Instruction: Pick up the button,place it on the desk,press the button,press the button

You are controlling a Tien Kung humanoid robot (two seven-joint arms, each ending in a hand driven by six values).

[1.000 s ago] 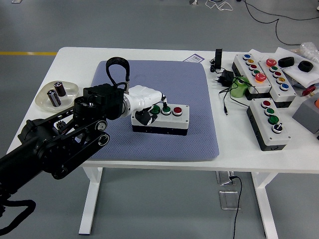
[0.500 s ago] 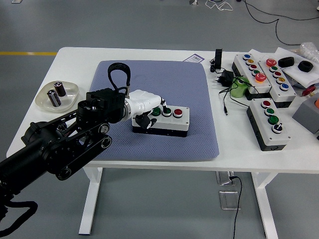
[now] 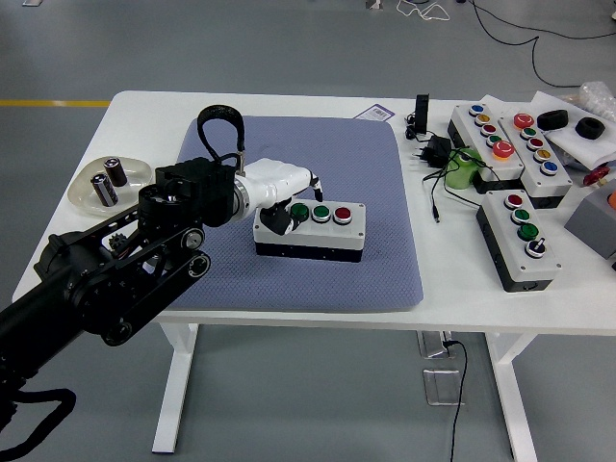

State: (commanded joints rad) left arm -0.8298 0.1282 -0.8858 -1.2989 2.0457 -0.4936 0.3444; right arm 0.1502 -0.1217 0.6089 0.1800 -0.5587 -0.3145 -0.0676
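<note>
White button box (image 3: pixel 318 231) with a black base, its caps two green and one red; it sits on a blue-grey dimpled mat (image 3: pixel 318 173) over a white table (image 3: pixel 144 115). The left hand (image 3: pixel 279 192) is white with black fingertips, on a black arm (image 3: pixel 106 279)

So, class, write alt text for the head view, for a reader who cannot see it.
The robot's white left hand rests at the left end of a three-button control box, with two green buttons and one red, on a blue-grey mat on the white table. More button boxes lie at the right; a dish of batteries at the left.
</note>
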